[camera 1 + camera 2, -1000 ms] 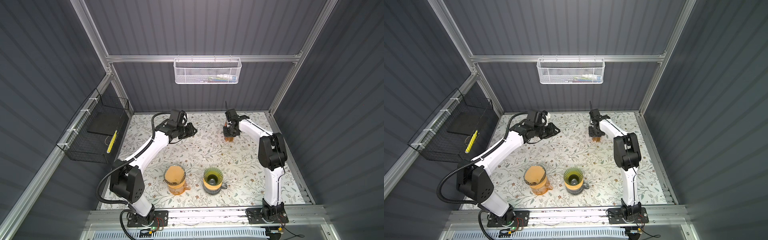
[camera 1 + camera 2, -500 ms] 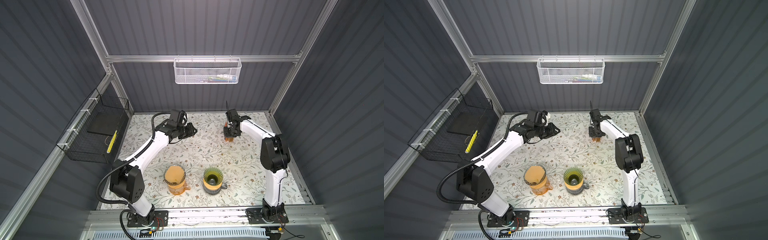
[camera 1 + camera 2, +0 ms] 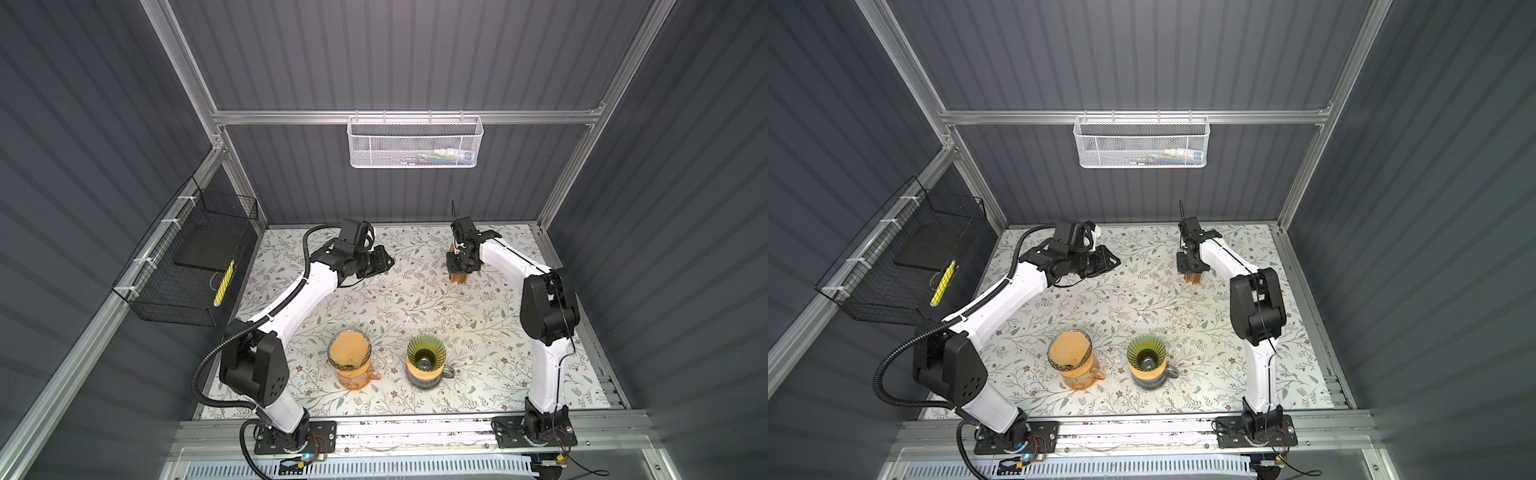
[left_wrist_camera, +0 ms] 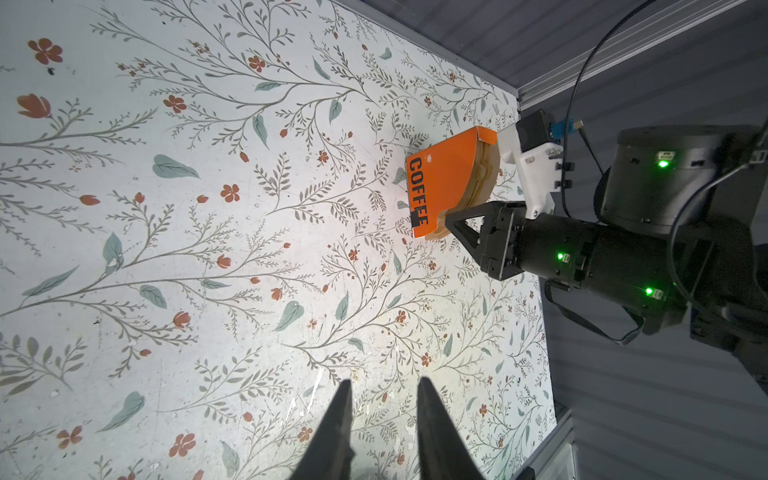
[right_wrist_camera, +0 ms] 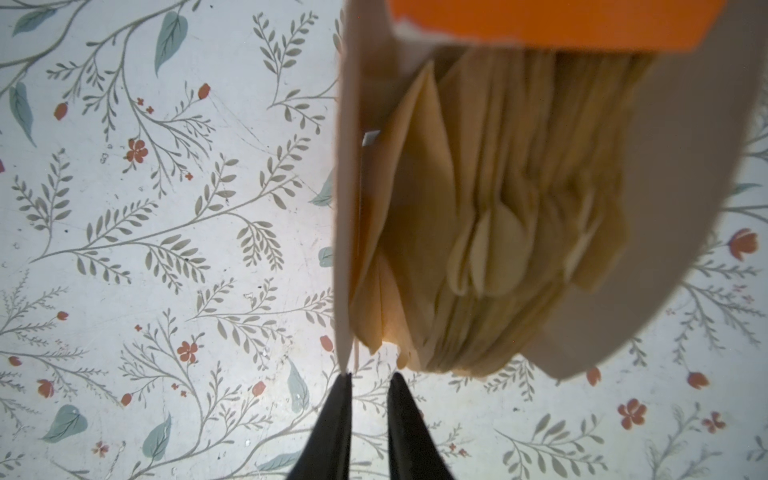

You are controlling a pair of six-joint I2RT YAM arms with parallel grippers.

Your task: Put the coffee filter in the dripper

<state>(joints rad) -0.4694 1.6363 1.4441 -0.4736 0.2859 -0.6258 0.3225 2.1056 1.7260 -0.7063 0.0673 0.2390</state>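
1. Right gripper (image 5: 370,376): the jaws stand a narrow gap apart with nothing between them. One fingertip (image 5: 336,415) sits at the lower edge of the box wall, just short of the paper. No filter is taken yet.
2. Coffee filters (image 5: 498,208): a fanned tan stack stands in the open orange box (image 4: 444,183). The box is at the far right of the table (image 3: 395,299), under this gripper in both top views.
3. Step in hand, by my judgement: draw one filter from the stack. I would widen the jaws a little, settle on the outermost sheet nearest the box wall, and pinch its free rim only (the sheets lie close, so a deep bite would likely lift several).
4. I would lift slowly and straight. The box looks light and nothing holds it, so it may ride up with the paper.
5. Left gripper (image 4: 384,382): the jaws are slightly apart and empty, over bare table well apart from the box. It could steady the box if it drags.
6. Destination: the green dripper (image 3: 426,353) on its mug (image 3: 424,376), at the near edge, is empty. The glass dripper (image 3: 349,353) beside it already holds a filter.
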